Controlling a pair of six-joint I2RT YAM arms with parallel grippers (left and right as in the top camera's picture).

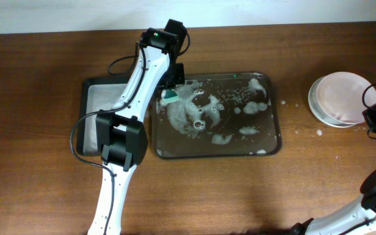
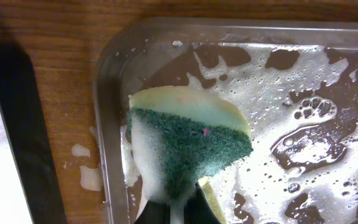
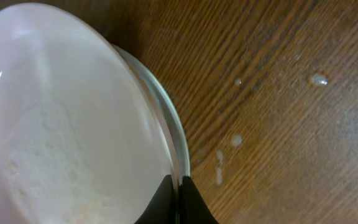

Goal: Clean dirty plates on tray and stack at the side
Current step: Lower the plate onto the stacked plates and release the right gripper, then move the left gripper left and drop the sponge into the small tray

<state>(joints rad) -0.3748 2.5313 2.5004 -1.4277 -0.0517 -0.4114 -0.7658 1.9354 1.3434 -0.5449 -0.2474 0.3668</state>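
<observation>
The dark grey tray (image 1: 240,140) lies mid-table, covered in soapy foam, with no plate on it. My left gripper (image 1: 173,86) is over its far left corner, shut on a green and yellow sponge (image 2: 191,143) wet with foam. The gripper's fingers show at the bottom of the left wrist view (image 2: 179,208), beside the tray's rim (image 2: 107,93). The white plates (image 1: 338,96) are stacked on the table at the right. My right gripper (image 3: 178,186) is shut on the top plate's (image 3: 61,124) rim. A lower plate's edge (image 3: 169,118) shows under it.
A smaller black tray (image 1: 100,104) with foam lies left of the grey tray, partly under the left arm. Foam drops dot the wood near the plates (image 3: 319,79) and beside the tray (image 2: 89,177).
</observation>
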